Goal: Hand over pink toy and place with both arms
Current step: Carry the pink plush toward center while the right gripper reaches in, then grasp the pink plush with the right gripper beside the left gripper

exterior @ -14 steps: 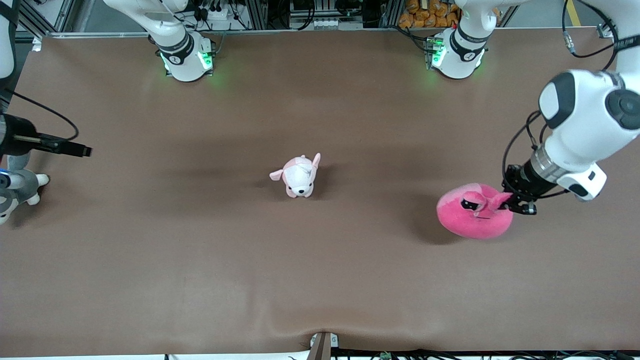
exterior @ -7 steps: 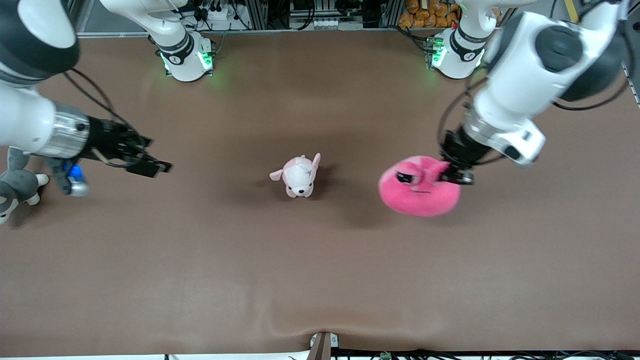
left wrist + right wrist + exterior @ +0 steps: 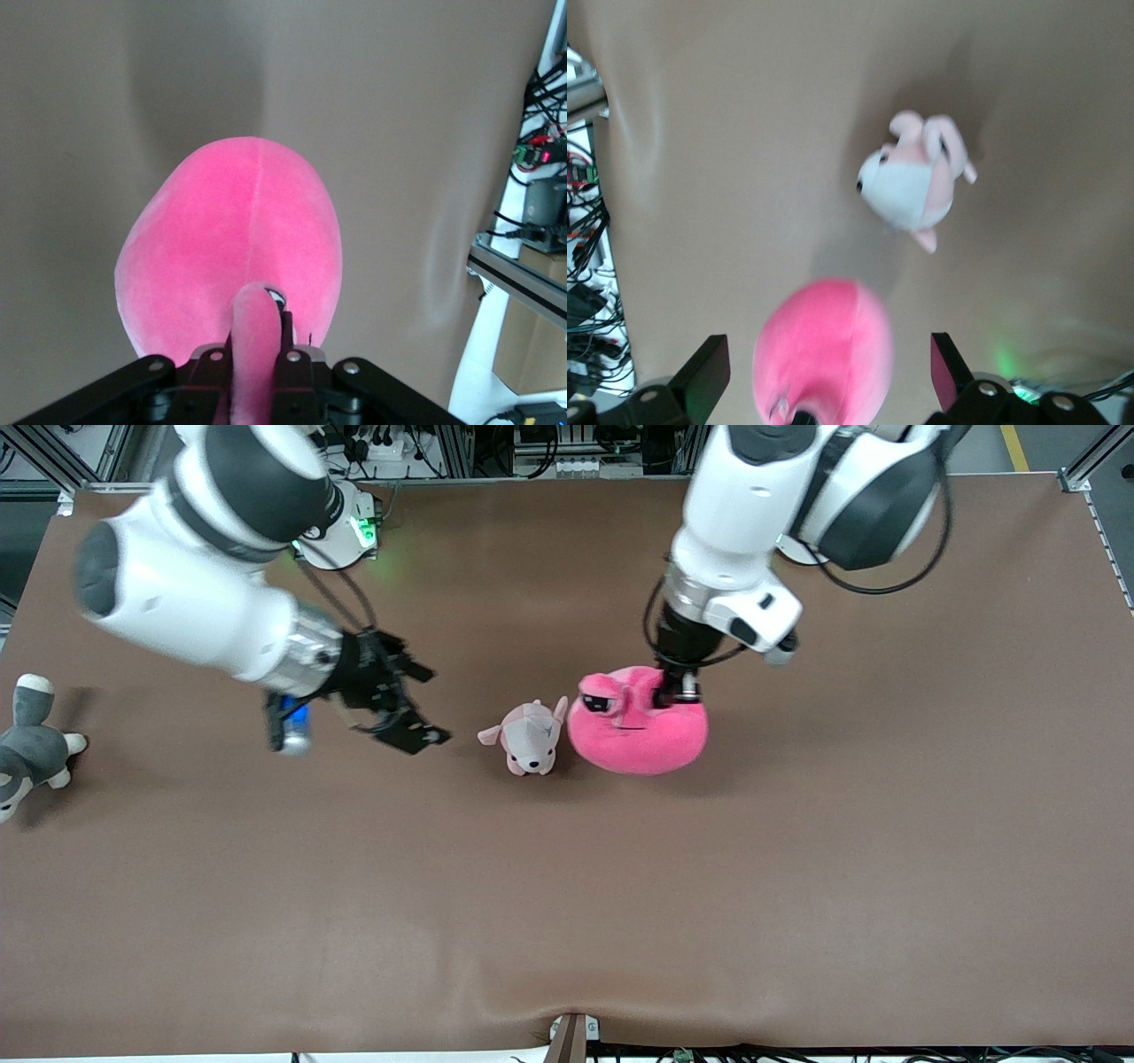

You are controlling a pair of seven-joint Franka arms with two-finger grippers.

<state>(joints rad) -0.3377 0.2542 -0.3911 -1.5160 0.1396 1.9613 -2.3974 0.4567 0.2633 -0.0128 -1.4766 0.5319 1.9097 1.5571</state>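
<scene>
In the front view, the left tool [image 3: 677, 688] hung over the middle of the table [image 3: 797, 886], pinched tight on a fold at the top of the pink toy [image 3: 637, 724], so the fingertips themselves were buried in plush. The toy hung just beside the pale pink-and-white puppy plush [image 3: 528, 735]; whether the two touched could not be told. The right tool [image 3: 403, 704] was over the table toward the right arm's end, its fingers spread wide and holding nothing. A grey-and-white plush [image 3: 27, 741] lay at that end's edge, partly cut off.

In the left wrist view, the left tool [image 3: 259, 359] clamped one pink ear; the pink toy [image 3: 230, 248] hid the table beneath it.

In the right wrist view, the right tool [image 3: 826, 376] stood wide open, with the pink toy [image 3: 824, 350] blurred between its fingers [image 3: 709, 372] and the puppy plush [image 3: 914, 181] nearby.
</scene>
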